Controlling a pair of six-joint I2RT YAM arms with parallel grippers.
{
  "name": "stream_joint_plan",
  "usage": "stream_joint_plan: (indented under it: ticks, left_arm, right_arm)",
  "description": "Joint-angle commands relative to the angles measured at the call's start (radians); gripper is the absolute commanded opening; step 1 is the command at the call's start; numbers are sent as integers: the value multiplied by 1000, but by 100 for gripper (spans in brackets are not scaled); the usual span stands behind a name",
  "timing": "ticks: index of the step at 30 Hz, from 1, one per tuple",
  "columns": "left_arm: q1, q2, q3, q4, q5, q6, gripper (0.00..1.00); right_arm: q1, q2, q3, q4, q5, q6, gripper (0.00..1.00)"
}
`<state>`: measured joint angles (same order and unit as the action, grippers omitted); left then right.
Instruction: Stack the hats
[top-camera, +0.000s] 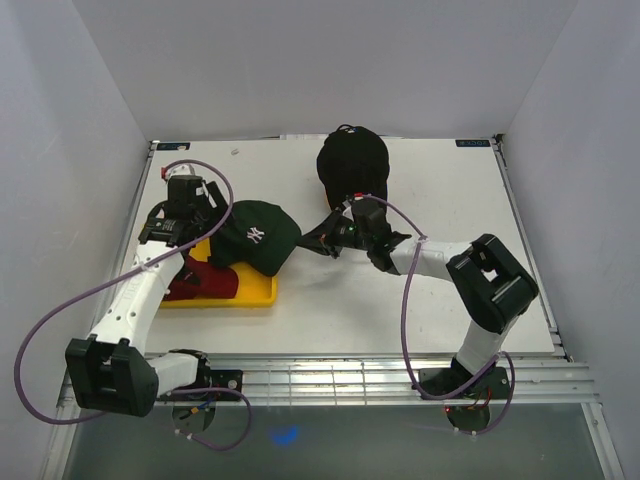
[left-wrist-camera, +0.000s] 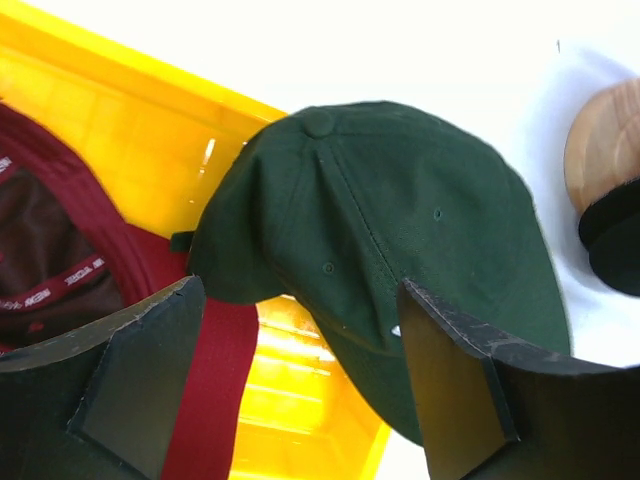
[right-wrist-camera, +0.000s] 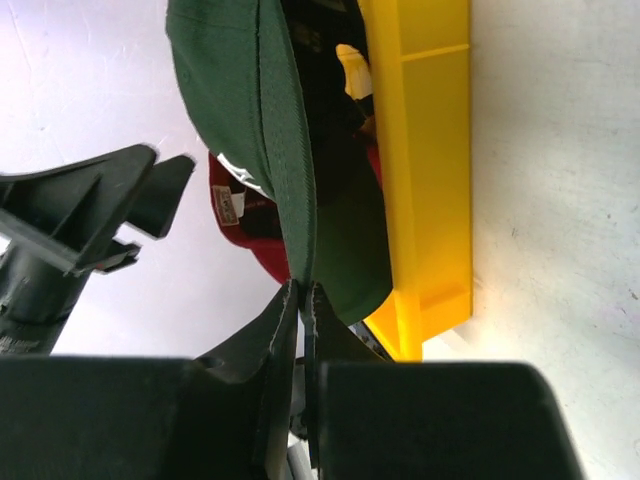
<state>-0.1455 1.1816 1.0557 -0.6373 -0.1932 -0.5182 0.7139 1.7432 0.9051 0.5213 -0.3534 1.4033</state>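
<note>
The dark green hat with a white emblem hangs over the right end of the yellow tray. My right gripper is shut on its brim; in the right wrist view the fingertips pinch the brim's edge. My left gripper is open and empty just left of the green hat's crown, above the tray. The red hat lies in the tray, inside up. A black hat sits on the wooden stand at the back; whether a second black hat lies under it is hidden.
The yellow tray lies at the left front of the white table. Grey walls close in the left, back and right sides. A metal rail runs along the near edge by the arm bases.
</note>
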Motion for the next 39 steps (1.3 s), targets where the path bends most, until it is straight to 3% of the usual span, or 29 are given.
stream_joint_plan:
  ticks: [1,8,21,32,39]
  left_arm:
    - [4,29,39,54,87,55,88]
    - [32,88,18,152,121,95,88]
    - [86,164,-11,294,360,161,86]
    - [86,199,-46,350,405,139,76]
    - [84,188,-65,372,432,121,69]
  right_arm:
    - [-48,1,72,-66,-119,-75,8]
    - [-82,4,97,-72,-177,-49,8]
    - [-149,-20,40,-75,-262,-21,8]
    - [-208,-8,41,-181,-265,-135,8]
    - [-223,27,147,-311,-234,-265,8]
